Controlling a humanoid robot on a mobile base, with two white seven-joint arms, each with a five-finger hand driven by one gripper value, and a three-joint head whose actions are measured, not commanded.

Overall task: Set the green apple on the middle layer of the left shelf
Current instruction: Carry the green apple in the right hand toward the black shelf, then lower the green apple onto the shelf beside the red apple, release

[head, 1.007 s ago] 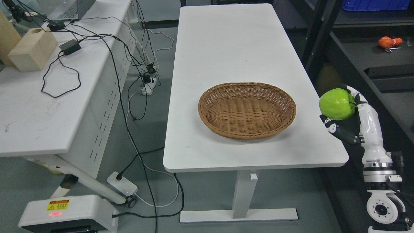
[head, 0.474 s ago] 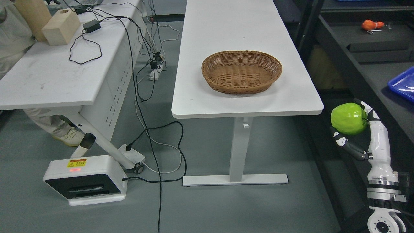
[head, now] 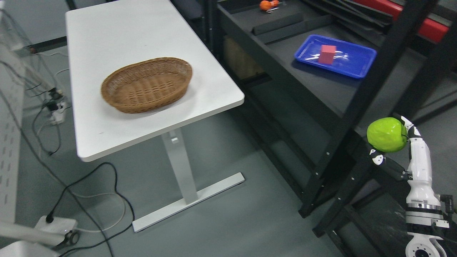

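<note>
My right hand [head: 396, 148] rises from the lower right corner, white with black joints, and its fingers are shut on a glossy green apple [head: 387, 135]. The apple is held in the air beside a slanting black post [head: 360, 103] of the dark metal shelf [head: 282, 71]. The shelf's visible layer stretches from the top middle down to the right. My left arm does not show.
A blue tray [head: 351, 66] with a red block [head: 327, 54] lies on the shelf layer; an orange object [head: 267, 5] sits at its far end. A white table [head: 107, 139] on the left carries a wicker basket [head: 146, 85]. Cables [head: 85, 185] trail over the grey floor.
The whole view has swung to the right, so the table slid left and the shelf with the blue tray came into sight. The apple stays gripped in my right hand.
</note>
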